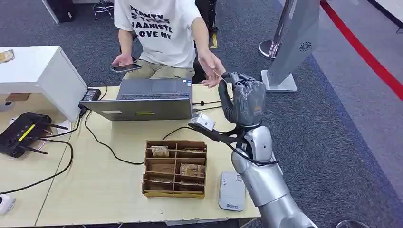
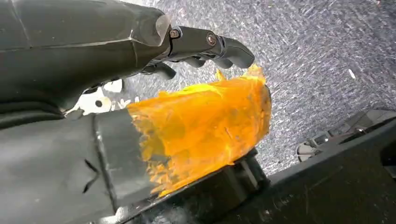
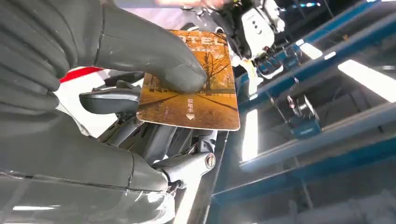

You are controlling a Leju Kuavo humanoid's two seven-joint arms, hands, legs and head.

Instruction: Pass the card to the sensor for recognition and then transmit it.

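Your right hand [image 3: 93, 70] pinches the card [image 3: 196, 93], thumb pressed on its face. It looks thin, stiff and slick, so keep hold near one edge, offering the person's hand [image 1: 209, 71] at 12 o'clock the free end.

Tabletop [image 1: 109, 190]: pale wood, in front of me.
On it: laptop [image 1: 142, 102], divided cardboard box [image 1: 175, 168], white sensor [image 1: 232, 191], black router [image 1: 21, 133].

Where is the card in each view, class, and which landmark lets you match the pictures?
Head view: hidden inside the raised right robot hand.
Left wrist view: not in it.
Right wrist view: card pinched under the thumb, centre.
Shared landmark: the right robot hand itself.
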